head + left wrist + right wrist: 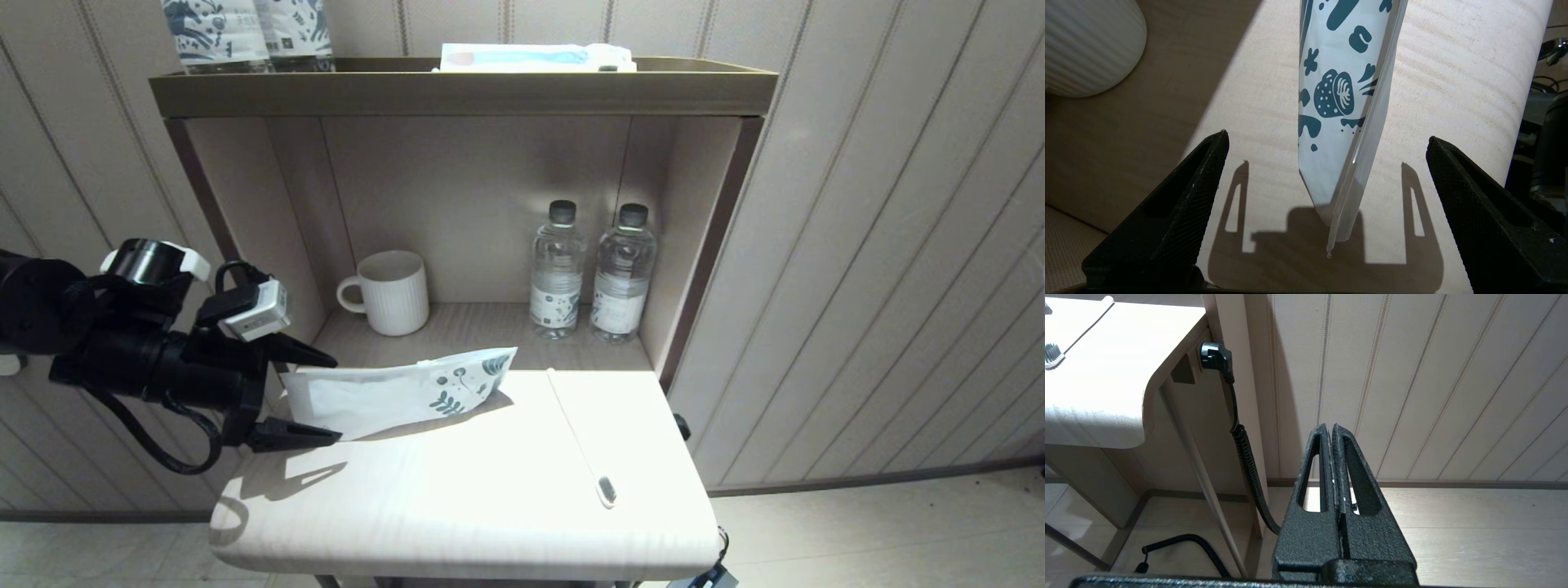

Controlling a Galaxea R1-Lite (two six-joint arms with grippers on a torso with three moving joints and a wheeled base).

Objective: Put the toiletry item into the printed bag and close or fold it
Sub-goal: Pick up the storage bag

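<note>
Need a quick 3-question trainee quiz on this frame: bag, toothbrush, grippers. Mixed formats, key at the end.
1. True or false: the toothbrush is already inside the printed bag.
2. Which gripper is open with its fingers either side of the bag's plain end: A left gripper, B right gripper?
3. How many water bottles stand beside the mug in the shelf niche?

Key: 1 false, it lies apart on the tabletop; 2 A; 3 two.

Four water bottles [558,273], one mug [393,291], one printed bag [392,394], one toothbrush [581,441].
</note>
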